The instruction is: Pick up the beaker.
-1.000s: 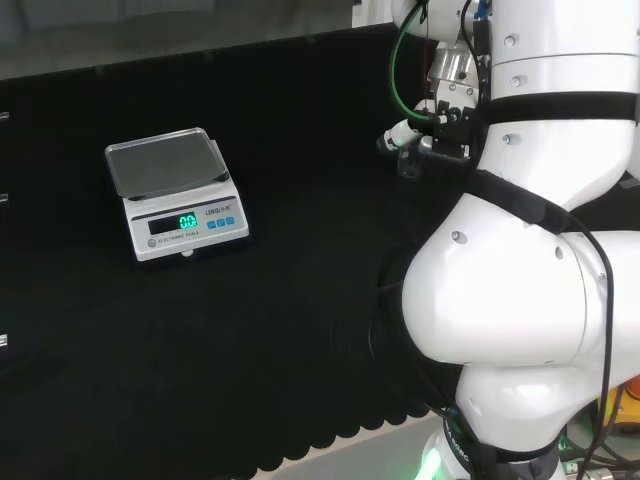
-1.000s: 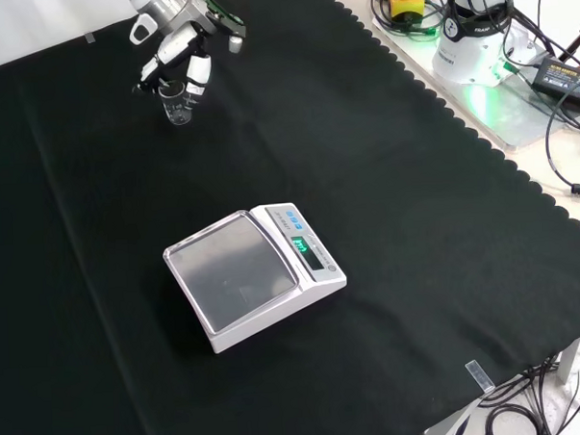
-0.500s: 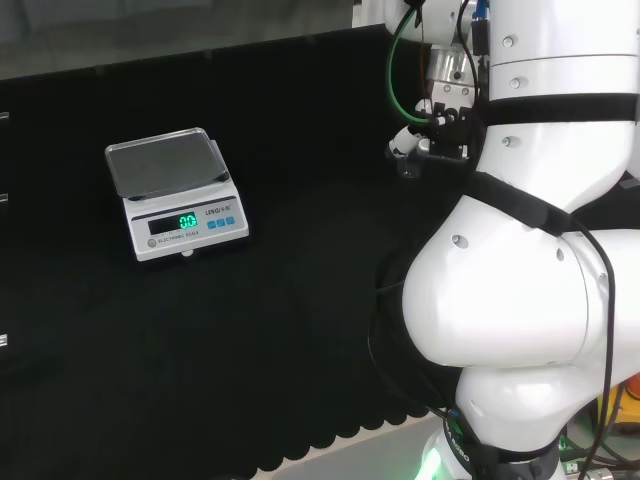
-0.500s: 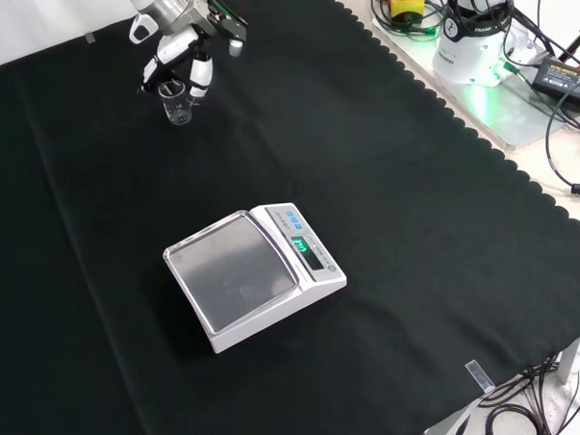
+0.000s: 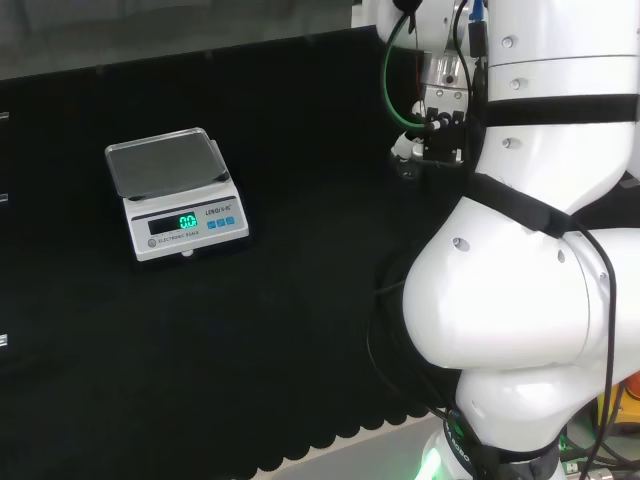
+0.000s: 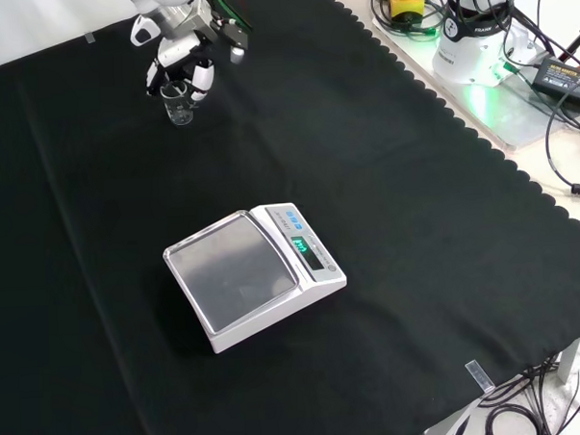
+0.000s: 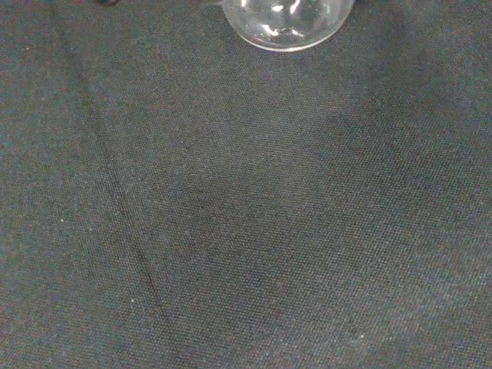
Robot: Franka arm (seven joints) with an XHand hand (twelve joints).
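1. From my remote station I take the scale (image 6: 254, 275) as my landmark; in the front view it sits near the middle of the black-clothed worktop (image 6: 415, 202), its green display lit.
2. In the front view the beaker (image 6: 177, 105), a small clear glass vessel, stands upright on the cloth, well apart from the scale and farther up the view from it, a little to the left.
3. The hand (image 6: 182, 60) is directly above the beaker in the front view, again well away from the scale. Its white-tipped fingers (image 6: 200, 79) reach down on both sides of the beaker's rim.
4. The fingers are curled in close around the top of the beaker, but I cannot tell from the front view whether they actually touch the glass or stop just beside it.
5. In the head view the scale (image 5: 176, 193) is at the left and the hand (image 5: 432, 140) is far to its right, tucked against the arm's big white links (image 5: 530, 250). I see a faint glassy shape under it there, too dim to describe.
6. The wrist view shows the beaker's round clear base (image 7: 286, 21) resting on the dark weave of the cloth (image 7: 246, 215).
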